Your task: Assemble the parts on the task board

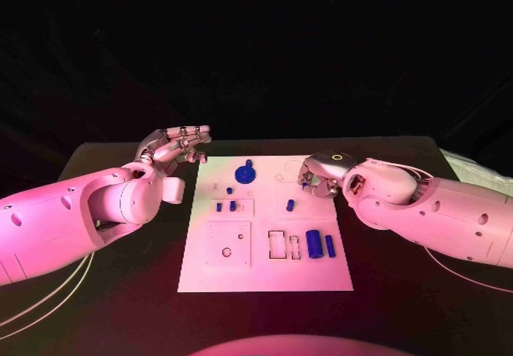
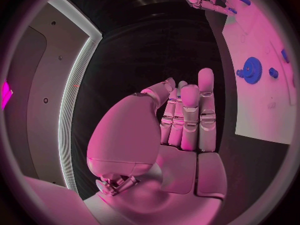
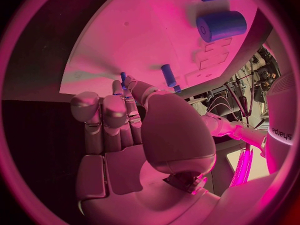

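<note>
Task board [image 1: 267, 278] lies mid-table, between our hands. Gear [image 1: 247, 175] and small pegs seated; thick cylinder [image 1: 314, 243] and thin rod [image 1: 331, 245] lie loose, slots unfilled. Left hand [image 1: 174, 145] released beside board; right hand [image 1: 317, 180] over board's far edge pinches small blue peg [image 3: 123, 77].

A black table [image 1: 406, 297] carries the white task board [image 1: 267, 274], seemingly flat at its middle

One task board [image 1: 203, 274], two hands (silver), eight blue parts
</note>
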`<state>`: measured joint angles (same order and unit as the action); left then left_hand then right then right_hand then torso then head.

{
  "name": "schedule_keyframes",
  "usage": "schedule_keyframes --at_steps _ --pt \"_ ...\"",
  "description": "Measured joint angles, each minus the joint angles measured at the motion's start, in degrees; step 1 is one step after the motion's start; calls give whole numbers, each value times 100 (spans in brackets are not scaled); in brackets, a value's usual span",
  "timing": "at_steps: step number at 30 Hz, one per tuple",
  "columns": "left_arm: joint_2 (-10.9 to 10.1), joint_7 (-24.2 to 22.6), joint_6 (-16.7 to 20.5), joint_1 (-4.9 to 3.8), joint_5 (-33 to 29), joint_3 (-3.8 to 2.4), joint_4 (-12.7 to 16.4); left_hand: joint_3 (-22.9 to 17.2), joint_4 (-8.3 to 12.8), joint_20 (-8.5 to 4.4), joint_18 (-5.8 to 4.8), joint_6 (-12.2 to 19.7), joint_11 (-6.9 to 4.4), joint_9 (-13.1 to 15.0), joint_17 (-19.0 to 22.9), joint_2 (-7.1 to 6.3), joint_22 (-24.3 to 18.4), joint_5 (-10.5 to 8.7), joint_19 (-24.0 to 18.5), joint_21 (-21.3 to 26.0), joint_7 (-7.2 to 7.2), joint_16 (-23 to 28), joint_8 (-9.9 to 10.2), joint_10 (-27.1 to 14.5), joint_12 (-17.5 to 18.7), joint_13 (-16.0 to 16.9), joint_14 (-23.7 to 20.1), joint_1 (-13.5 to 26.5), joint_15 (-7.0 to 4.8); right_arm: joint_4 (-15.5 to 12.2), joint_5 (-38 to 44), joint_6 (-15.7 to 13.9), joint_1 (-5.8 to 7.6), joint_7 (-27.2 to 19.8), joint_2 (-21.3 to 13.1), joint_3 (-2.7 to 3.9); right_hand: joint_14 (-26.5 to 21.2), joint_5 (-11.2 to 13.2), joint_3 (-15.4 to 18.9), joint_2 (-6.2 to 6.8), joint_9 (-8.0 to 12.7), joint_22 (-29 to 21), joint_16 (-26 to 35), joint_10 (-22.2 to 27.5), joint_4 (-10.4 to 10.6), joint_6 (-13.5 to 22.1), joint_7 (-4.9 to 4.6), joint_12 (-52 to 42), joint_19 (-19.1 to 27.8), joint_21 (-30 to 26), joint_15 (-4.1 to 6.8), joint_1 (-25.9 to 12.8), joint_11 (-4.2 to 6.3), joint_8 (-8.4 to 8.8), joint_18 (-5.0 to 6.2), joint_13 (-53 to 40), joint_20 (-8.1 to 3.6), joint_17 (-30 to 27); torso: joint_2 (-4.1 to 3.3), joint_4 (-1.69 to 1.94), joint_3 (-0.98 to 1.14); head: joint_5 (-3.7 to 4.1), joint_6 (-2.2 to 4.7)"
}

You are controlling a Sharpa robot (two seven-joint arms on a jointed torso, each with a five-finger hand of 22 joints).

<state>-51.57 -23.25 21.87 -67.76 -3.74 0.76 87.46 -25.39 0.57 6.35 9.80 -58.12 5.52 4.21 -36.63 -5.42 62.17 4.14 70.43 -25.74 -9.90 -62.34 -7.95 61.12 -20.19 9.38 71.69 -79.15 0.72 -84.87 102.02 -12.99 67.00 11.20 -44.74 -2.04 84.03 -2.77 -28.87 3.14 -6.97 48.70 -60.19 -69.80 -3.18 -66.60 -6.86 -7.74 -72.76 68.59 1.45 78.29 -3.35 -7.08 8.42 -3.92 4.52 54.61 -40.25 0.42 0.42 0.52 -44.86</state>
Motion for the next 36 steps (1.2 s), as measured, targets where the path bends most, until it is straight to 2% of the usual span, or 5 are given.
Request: schedule_keyframes --at_steps 11,19,27,31,36 --pt "-2 70 -97 0 15 0 -55 17 17 0 0 52 27 -7 25 0 -16 0 0 24 -51 0 0 -108 -67 14 -20 0 20 -456 -311 -182 132 -17 -296 68 0 0 0 1 -2 -11 0 0 0 20 -19 24 0 0 0 0 0 25 0 2 0 -6 -1 -4 1 -24 -4" --pt "12 119 -161 1 21 0 -64 17 16 0 0 71 31 -7 24 0 -24 0 0 24 -32 0 0 -113 -67 14 -42 0 41 -855 -593 -320 142 -72 -223 73 0 1 -63 35 -25 7 -33 0 -64 47 -46 46 0 0 0 32 -1 34 0 13 0 13 -2 1 -3 -105 -3" --pt "77 136 -211 2 24 1 -68 17 16 0 0 71 31 -7 24 0 -24 0 0 23 -32 0 0 -113 -68 18 -42 0 41 -1086 -925 -385 33 -188 130 72 0 -26 -72 36 -20 28 -59 1 -72 66 -64 67 1 39 0 31 -1 57 0 12 0 53 4 5 -13 -262 5" --pt "117 139 -226 2 25 1 -72 16 16 0 0 71 31 -7 24 0 -24 0 0 23 -32 0 0 -113 -67 18 -42 0 41 -1090 -1019 -376 -75 -278 331 58 0 -27 -94 36 -20 28 -59 2 -95 84 -82 97 1 39 -1 31 -3 81 0 10 0 56 2 -5 -12 -324 12" --pt "167 143 -240 2 26 1 -63 16 16 21 0 71 31 -6 24 0 -23 0 21 23 -32 0 0 -113 -90 18 -42 0 41 -972 -1046 -300 -229 -429 596 2 0 -47 -102 36 -18 13 -59 32 -102 102 -100 133 1 39 -1 31 -33 90 0 9 0 40 -4 -9 -10 -388 -6"
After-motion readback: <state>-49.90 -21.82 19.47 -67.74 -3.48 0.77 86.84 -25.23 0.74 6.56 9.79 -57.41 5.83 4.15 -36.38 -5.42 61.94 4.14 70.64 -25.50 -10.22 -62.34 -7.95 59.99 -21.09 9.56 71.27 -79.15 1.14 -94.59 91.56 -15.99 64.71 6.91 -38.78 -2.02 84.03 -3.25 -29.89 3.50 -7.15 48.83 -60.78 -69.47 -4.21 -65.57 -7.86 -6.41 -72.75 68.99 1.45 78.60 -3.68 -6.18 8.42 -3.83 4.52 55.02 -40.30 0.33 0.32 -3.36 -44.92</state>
